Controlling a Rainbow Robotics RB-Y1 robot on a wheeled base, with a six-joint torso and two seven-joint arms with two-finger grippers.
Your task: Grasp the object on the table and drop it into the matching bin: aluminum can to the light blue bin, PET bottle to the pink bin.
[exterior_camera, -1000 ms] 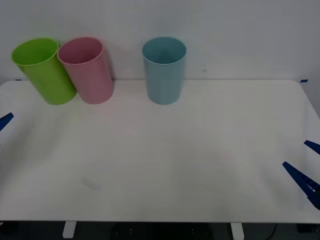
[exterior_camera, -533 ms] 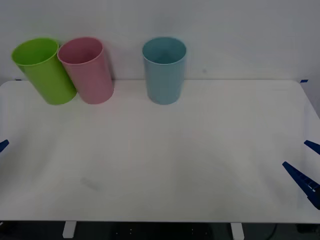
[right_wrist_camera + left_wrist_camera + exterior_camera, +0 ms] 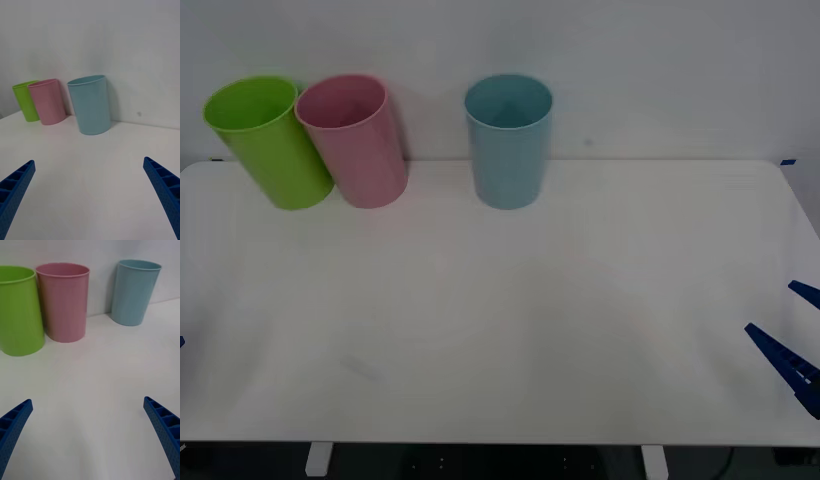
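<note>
1. The right gripper [image 3: 90, 195] has its jaws spread wide, its two blue ribbed fingers [image 3: 165, 189] standing far apart with nothing held and nothing touched between them. In the front view it sits at the table's near right edge [image 3: 792, 345].
2. The left gripper [image 3: 88, 435] is likewise spread wide, its blue fingers [image 3: 165, 427] holding nothing, with bare white table [image 3: 97, 390] between them.
3. Ahead of the right jaws, well apart from them, stands the light blue bin [image 3: 91, 105], upright on the table. Beyond it and off to one side are the pink bin [image 3: 48, 101] and a lime green bin [image 3: 26, 100].
4. Ahead of the left jaws, the pink bin [image 3: 63, 302] stands nearly straight on, with the lime green bin [image 3: 18, 311] just beside it and the light blue bin [image 3: 135, 292] set apart on the other side.
5. In the front view the pink bin [image 3: 355, 140] and the lime green bin [image 3: 268, 140] touch or nearly touch at their rims; the light blue bin [image 3: 508, 140] stands alone.
6. What shows of the bins' insides from the front looks plain; their bottoms are hidden, so I cannot tell what, if anything, lies inside.
7. I cannot tell where the PET bottle is.
</note>
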